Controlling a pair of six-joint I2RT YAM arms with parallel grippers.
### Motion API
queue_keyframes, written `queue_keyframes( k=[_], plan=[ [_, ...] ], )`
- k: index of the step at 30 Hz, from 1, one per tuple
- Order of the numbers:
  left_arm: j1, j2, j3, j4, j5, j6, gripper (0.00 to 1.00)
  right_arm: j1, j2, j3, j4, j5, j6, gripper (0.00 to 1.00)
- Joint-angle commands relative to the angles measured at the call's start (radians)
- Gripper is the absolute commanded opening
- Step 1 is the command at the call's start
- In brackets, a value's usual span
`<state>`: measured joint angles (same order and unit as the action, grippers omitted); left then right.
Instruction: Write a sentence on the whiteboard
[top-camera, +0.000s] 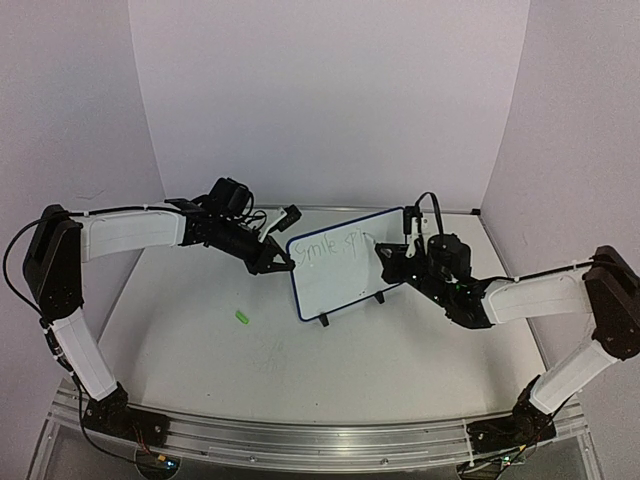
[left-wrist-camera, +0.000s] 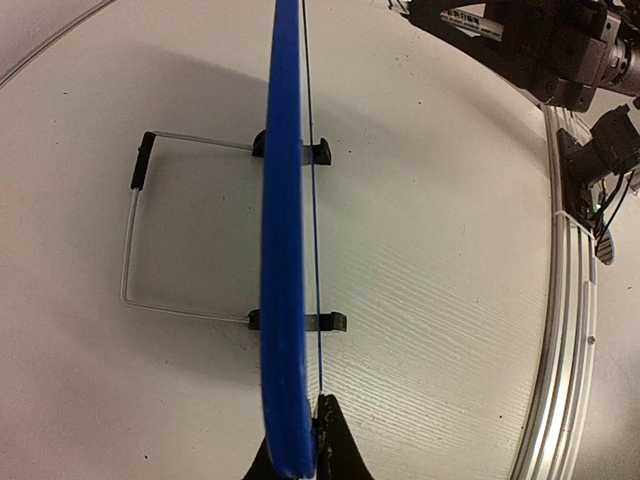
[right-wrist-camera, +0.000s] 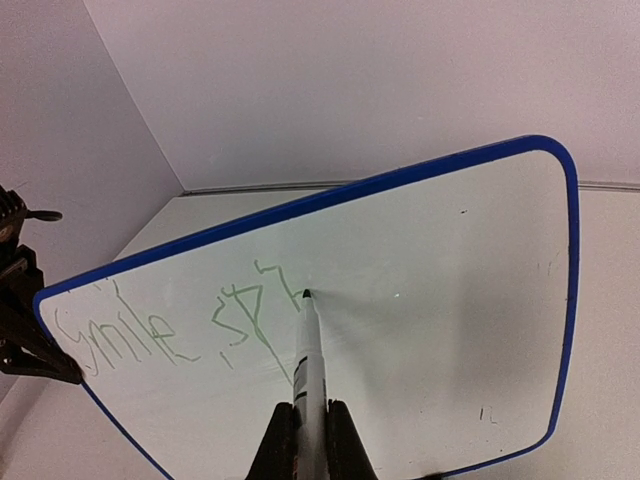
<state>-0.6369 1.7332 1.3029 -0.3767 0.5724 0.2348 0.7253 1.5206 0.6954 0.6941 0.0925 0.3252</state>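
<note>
The whiteboard (top-camera: 345, 272) stands tilted on its two black feet mid-table. My left gripper (top-camera: 279, 263) is shut on its left blue edge. In the left wrist view the whiteboard (left-wrist-camera: 285, 230) shows edge-on, clamped in the left gripper (left-wrist-camera: 318, 445). My right gripper (right-wrist-camera: 308, 440) is shut on a white-and-green marker (right-wrist-camera: 310, 365), whose tip touches the whiteboard (right-wrist-camera: 450, 300). The sentence (right-wrist-camera: 175, 325) reads "Smile spr" in thin green strokes on one line, ending at the tip. From above, the sentence (top-camera: 332, 243) sits along the board's top, with the right gripper (top-camera: 398, 262) at the board's right side.
A small green cap (top-camera: 241, 317) lies on the table left of the board. A thin wire stand (left-wrist-camera: 130, 240) juts from the board's back. An aluminium rail (top-camera: 320, 440) runs along the near edge. The right arm (left-wrist-camera: 540, 40) is close in front of the board.
</note>
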Motion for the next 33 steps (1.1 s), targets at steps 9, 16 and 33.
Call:
queue_keyframes(
  k=[9, 16, 33],
  plan=[
    [-0.009, 0.019, 0.016, -0.073, -0.056, 0.034, 0.0, 0.0, -0.076, -0.04, 0.029, 0.037, 0.004, 0.0],
    [-0.009, 0.019, 0.016, -0.074, -0.057, 0.034, 0.0, 0.0, -0.037, -0.013, 0.029, 0.018, -0.005, 0.0],
    [-0.009, 0.019, 0.016, -0.074, -0.058, 0.036, 0.0, 0.0, 0.01, 0.021, 0.029, 0.037, -0.015, 0.0]
  ],
)
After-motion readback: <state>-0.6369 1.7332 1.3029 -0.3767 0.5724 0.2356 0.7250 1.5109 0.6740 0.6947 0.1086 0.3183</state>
